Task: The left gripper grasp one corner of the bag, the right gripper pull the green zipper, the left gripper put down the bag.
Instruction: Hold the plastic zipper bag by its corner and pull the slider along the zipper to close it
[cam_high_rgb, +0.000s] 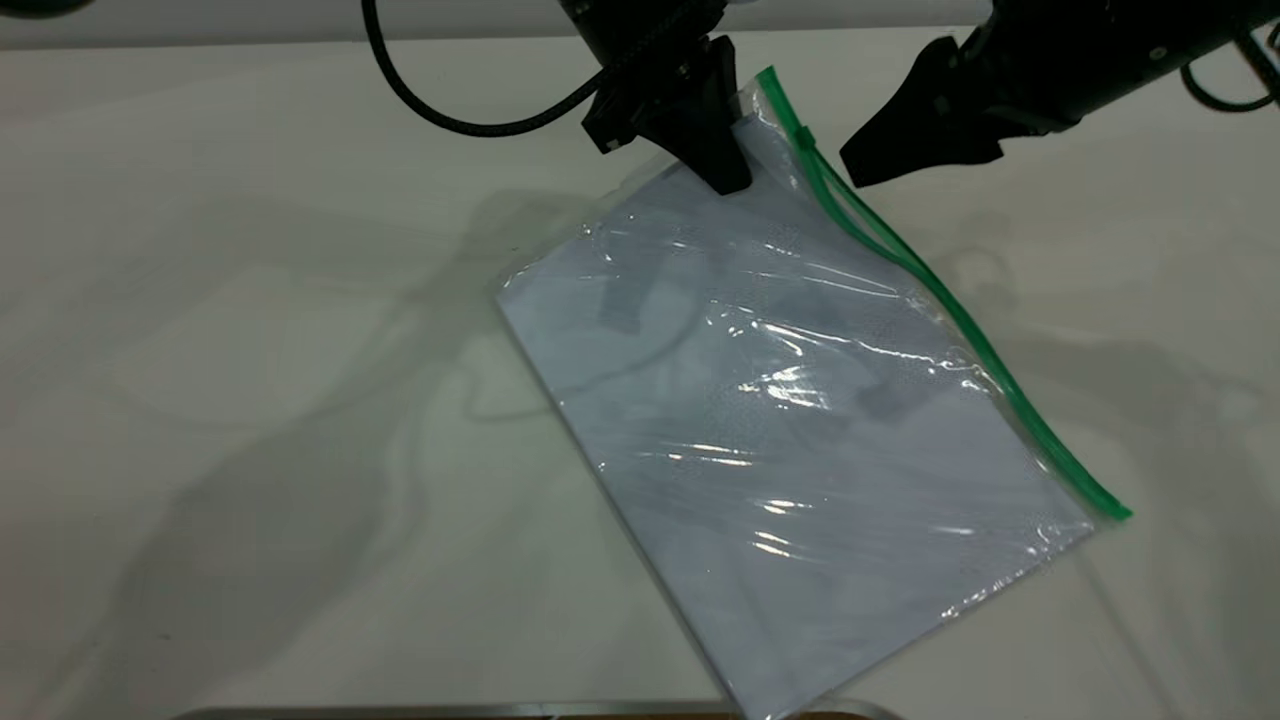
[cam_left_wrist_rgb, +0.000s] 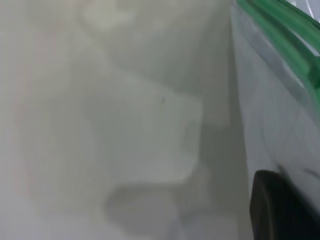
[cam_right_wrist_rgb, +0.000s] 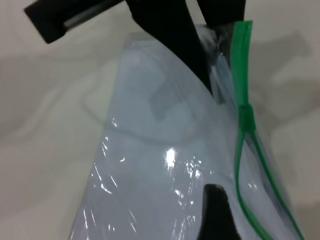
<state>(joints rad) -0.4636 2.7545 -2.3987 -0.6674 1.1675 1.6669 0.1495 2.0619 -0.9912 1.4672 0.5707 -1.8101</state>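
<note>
Left gripper clamped on the bag by its raised corner, green zipper apparently parted, right gripper nearby, finger spacing unclear

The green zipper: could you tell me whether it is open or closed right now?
Mostly open: the green zipper splits into two strands from its slider toward the far corner; it stays joined near the left gripper.

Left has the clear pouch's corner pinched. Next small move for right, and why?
Probably ease the right gripper in onto the small darker green slider tab. It hangs just beside the green zipper strip, not touching. The left gripper holds the large clear plastic bag by its top corner, and below the slider the strip's two tracks gape apart.
</note>
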